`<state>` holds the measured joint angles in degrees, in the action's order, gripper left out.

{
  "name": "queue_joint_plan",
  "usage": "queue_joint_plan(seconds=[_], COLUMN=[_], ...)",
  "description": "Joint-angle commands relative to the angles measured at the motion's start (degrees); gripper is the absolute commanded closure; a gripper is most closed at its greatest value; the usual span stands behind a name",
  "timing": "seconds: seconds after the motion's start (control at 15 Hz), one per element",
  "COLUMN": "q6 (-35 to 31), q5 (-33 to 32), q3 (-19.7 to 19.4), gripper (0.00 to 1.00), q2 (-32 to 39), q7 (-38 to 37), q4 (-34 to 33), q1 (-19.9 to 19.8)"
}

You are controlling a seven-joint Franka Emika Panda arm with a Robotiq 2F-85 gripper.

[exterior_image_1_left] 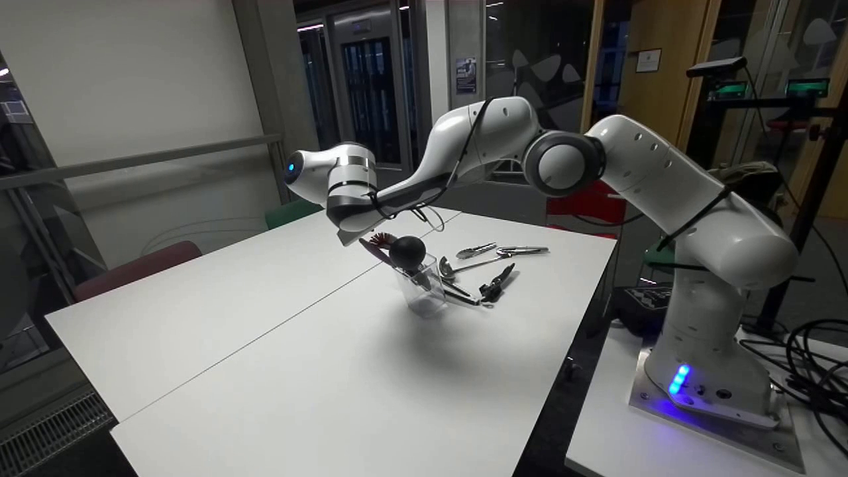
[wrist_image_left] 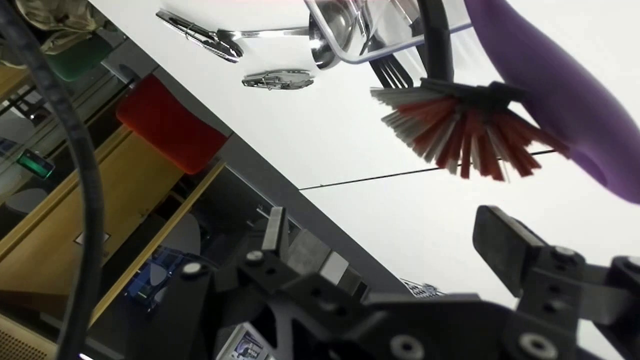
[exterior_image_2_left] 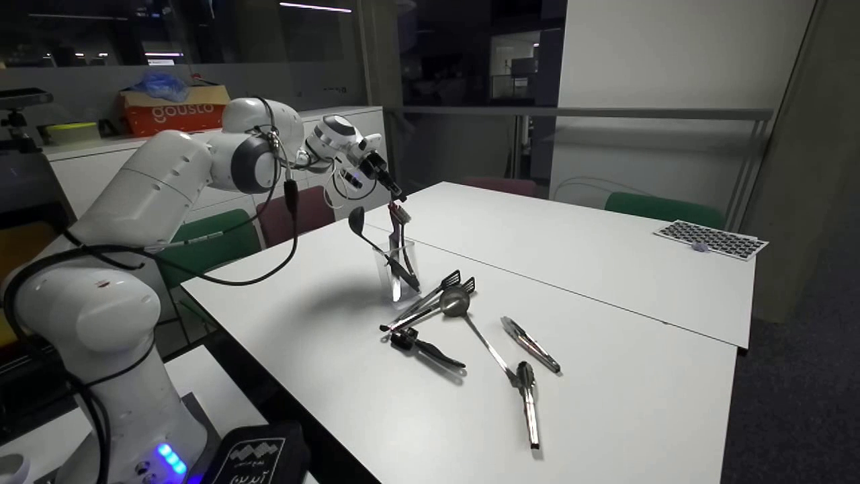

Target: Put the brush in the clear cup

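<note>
The brush (wrist_image_left: 465,125), with red and white bristles and a dark handle, stands bristles up with its handle reaching down into the clear cup. It also shows in both exterior views (exterior_image_1_left: 382,240) (exterior_image_2_left: 402,215). The clear cup (exterior_image_1_left: 425,305) stands upright on the table, and also shows in an exterior view (exterior_image_2_left: 384,274) and by its rim in the wrist view (wrist_image_left: 352,59). My gripper (wrist_image_left: 380,225) is open with nothing between its fingers. In an exterior view, the gripper (exterior_image_2_left: 395,193) is just above the brush head, apart from it. An exterior view hides its fingers behind the wrist.
A purple-handled utensil (wrist_image_left: 560,90) and a black ladle (exterior_image_2_left: 358,222) also lean in the cup. Beside it lie forks or slotted tools (exterior_image_2_left: 437,296), a black-handled tool (exterior_image_2_left: 430,349), a metal ladle (exterior_image_2_left: 455,301) and tongs (exterior_image_2_left: 531,346). A patterned board (exterior_image_2_left: 712,239) lies at the far corner.
</note>
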<state>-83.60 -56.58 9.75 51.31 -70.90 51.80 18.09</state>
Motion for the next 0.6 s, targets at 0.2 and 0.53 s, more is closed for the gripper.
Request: queue_joint_plan(seconds=[0.2, 0.53], q6=[-7.2, -13.0], q5=[4.8, 6.3], q3=[2.8, 4.0], gripper=[0.00, 0.00], q2=[-14.3, -21.8], q7=[-5.3, -5.6], q4=[18.8, 29.0], q1=[-7.3, -10.7])
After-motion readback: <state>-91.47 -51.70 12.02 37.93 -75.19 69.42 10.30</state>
